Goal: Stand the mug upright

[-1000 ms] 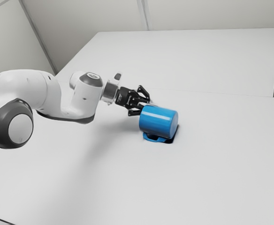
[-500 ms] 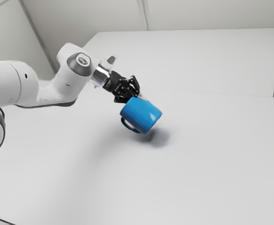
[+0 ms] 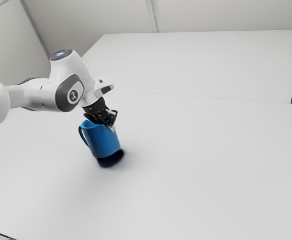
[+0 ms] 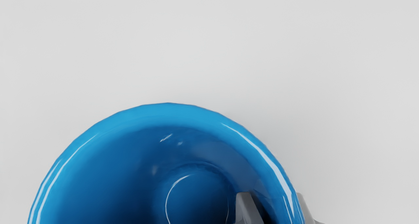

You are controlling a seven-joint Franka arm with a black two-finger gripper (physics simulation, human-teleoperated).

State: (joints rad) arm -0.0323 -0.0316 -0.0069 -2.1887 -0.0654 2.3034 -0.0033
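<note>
Our blue mug [image 3: 104,142], our black gripper [image 3: 111,128]
At the exterior view's left we see our white arm [image 3: 81,66] with dark grey joint caps [image 3: 65,94]; the table [image 3: 196,170] is pale grey, and white streaks [image 4: 281,177] mark the blue rim [image 4: 168,112].

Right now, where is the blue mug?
The blue mug is in the exterior view's left half, slightly tilted, its wall gripped by the gripper, with its dark shadow close at its base.
</note>
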